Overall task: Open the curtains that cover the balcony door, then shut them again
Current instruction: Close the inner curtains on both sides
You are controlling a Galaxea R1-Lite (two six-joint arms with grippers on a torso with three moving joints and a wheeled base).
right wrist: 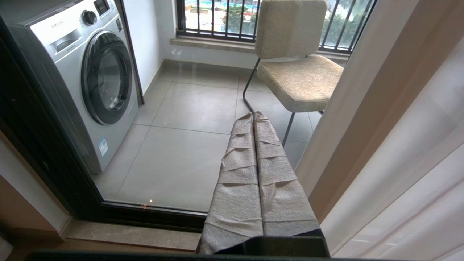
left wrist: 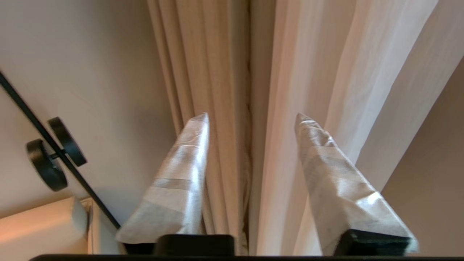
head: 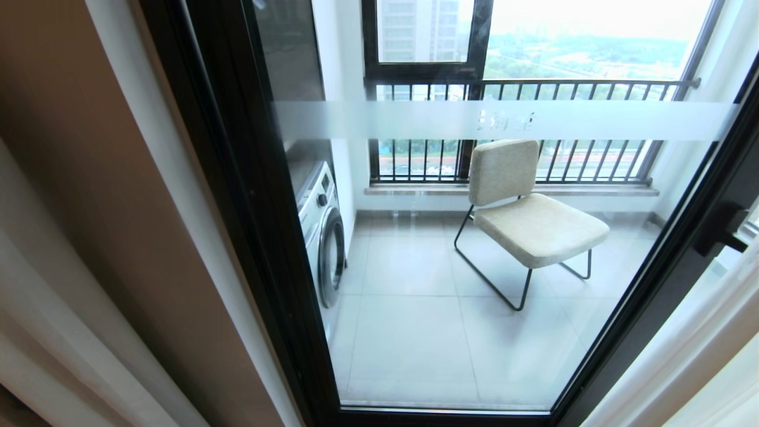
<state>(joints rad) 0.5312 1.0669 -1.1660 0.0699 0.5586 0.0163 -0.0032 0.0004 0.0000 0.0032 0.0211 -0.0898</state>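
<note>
Glass balcony door (head: 450, 279) in thick black frame, frosted white band across, stands uncovered at centre. Floor-length pleated cream-beige drapes with thin white sheers (head: 89, 249) gathered at both sides of door. Left gripper (left wrist: 252, 117) faces gathered folds by wall, wrapped fingers (left wrist: 181, 181) spread apart, nothing between them. Right gripper (right wrist: 253, 116) low before glass, fingers pressed together, empty. Beyond glass: beige padded chair (head: 528, 207), silver front-loading washing machine (head: 323, 231), barred railing (head: 533, 89).
</note>
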